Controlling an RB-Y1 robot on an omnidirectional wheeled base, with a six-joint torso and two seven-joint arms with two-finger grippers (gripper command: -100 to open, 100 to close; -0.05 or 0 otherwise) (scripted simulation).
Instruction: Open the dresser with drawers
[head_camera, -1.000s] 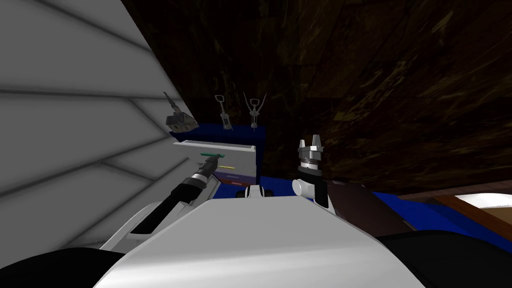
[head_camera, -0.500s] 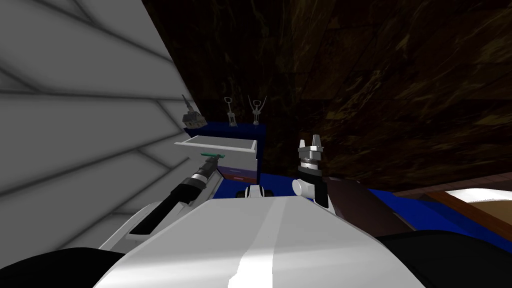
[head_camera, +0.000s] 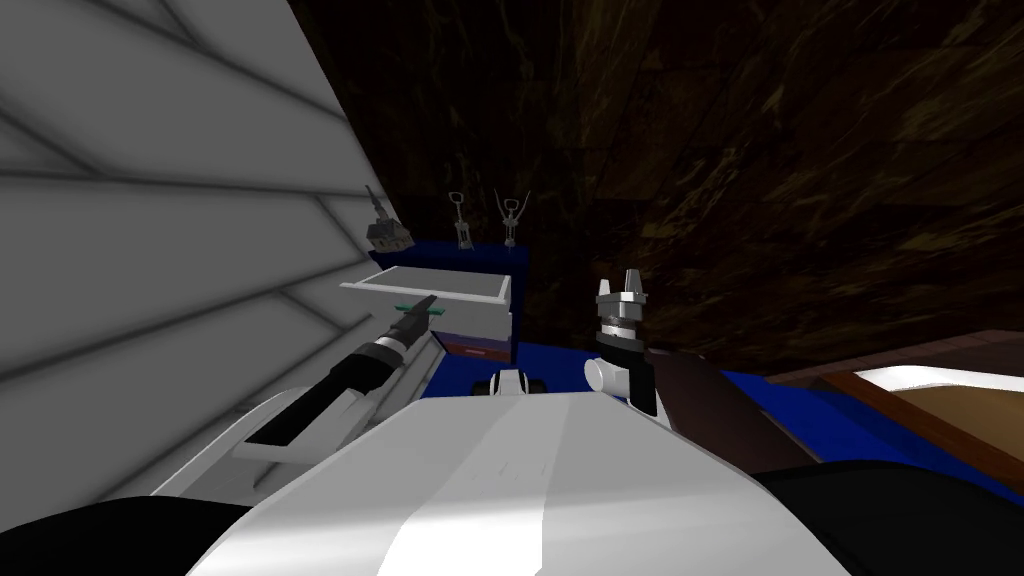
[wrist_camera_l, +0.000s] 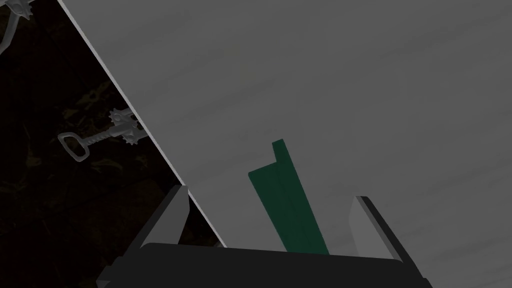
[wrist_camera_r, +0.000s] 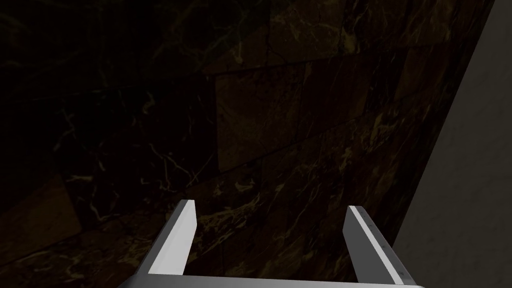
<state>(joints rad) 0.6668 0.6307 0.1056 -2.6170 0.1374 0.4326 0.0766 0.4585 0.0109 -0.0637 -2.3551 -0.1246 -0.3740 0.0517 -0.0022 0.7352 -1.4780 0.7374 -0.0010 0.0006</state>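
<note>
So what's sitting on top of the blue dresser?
On the dresser top stand two winged corkscrews, with a small dark grey thing by the white wall, too small to name. Whatever lies behind that thing is hidden.

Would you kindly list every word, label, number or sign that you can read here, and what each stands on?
None: no text can be read here. The grey drawer front, its green handle, the corkscrews on the blue dresser and the dark marbled wall bear no lettering.
</note>
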